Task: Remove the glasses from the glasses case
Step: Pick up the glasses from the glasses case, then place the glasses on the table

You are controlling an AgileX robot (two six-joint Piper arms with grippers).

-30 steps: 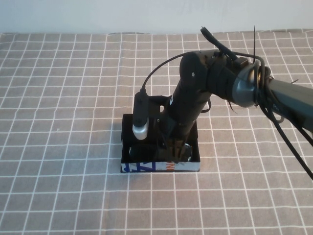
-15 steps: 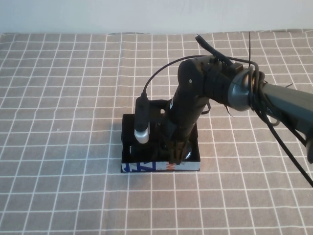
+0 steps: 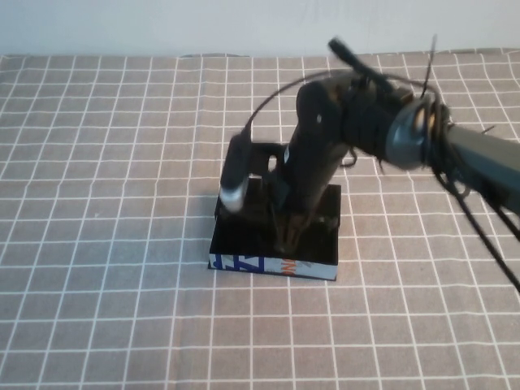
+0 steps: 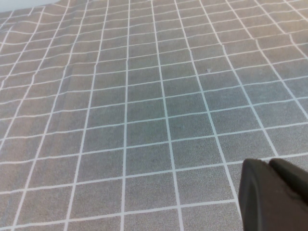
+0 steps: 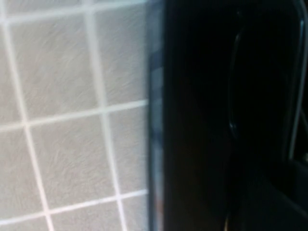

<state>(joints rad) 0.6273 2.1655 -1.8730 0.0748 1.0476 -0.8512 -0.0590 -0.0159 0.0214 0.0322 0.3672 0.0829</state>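
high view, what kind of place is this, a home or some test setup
Probably a staged test bench: a table under a grey checked cloth, a plain pale wall behind, the right gripper reaching into the glasses case. The left gripper hangs over bare cloth.

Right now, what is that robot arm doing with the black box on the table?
The right arm is reaching down into the open glasses case, a black box with white, blue and orange print on its front, sitting on the checked tablecloth. Its right pincer is down inside the case, where the glasses would be, but they are too dark to make out. The left pincer hangs off to the side over bare cloth, doing nothing.
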